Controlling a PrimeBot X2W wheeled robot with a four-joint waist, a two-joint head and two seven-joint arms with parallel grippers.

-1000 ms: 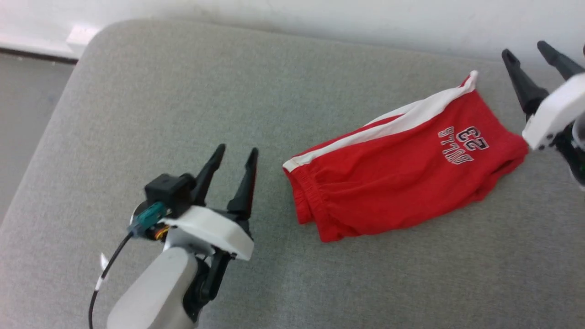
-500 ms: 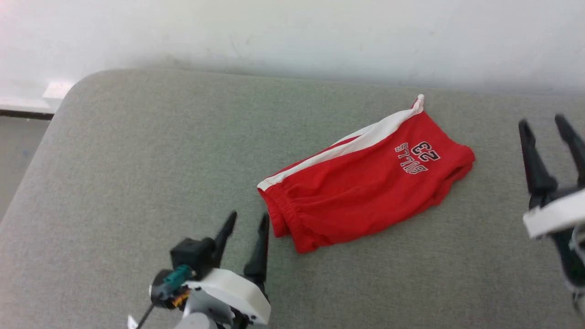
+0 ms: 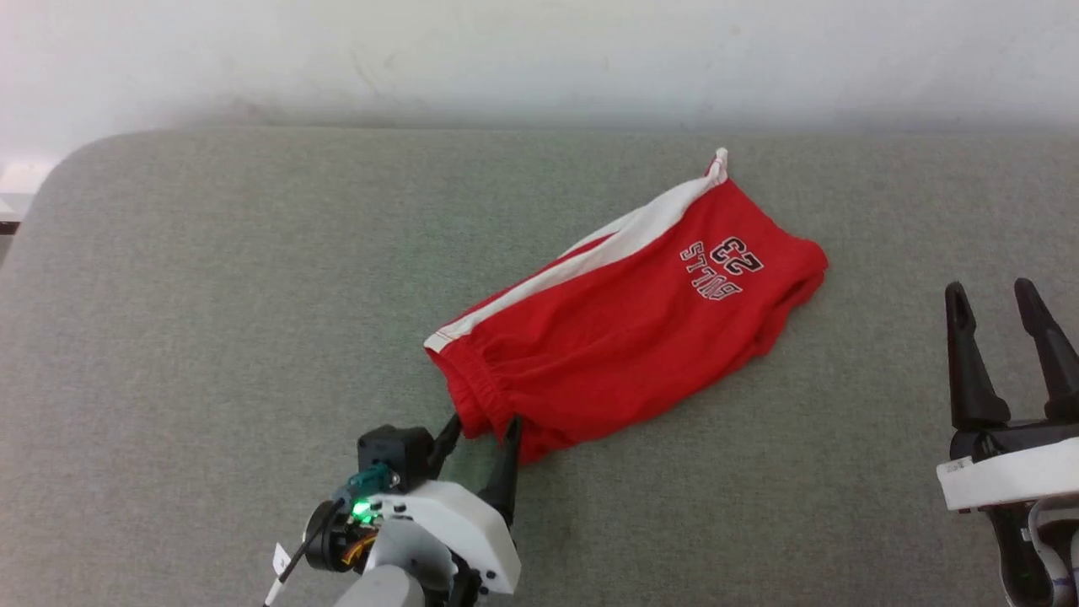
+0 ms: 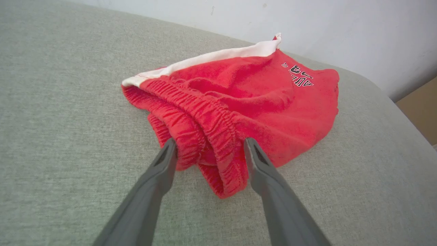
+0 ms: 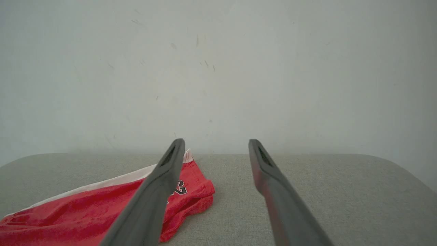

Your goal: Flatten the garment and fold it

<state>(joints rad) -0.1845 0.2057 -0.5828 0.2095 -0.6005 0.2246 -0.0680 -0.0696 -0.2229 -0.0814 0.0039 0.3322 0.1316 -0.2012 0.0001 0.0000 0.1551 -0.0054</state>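
The garment (image 3: 624, 337), red shorts lying doubled over, rests on the grey cushion (image 3: 211, 295). The left tool (image 3: 485, 421) is spread, its fingers straddling the gathered waistband (image 4: 205, 119) and close against the bunched end. The right tool (image 3: 990, 287), also spread, hovers well apart from the shorts.

Grey upholstered bench (image 3: 211, 337) set against a scuffed white wall (image 3: 539, 59).
From my station I see soft, even light, the bench's far-left corner rounded, and faint dark marks on the wall.
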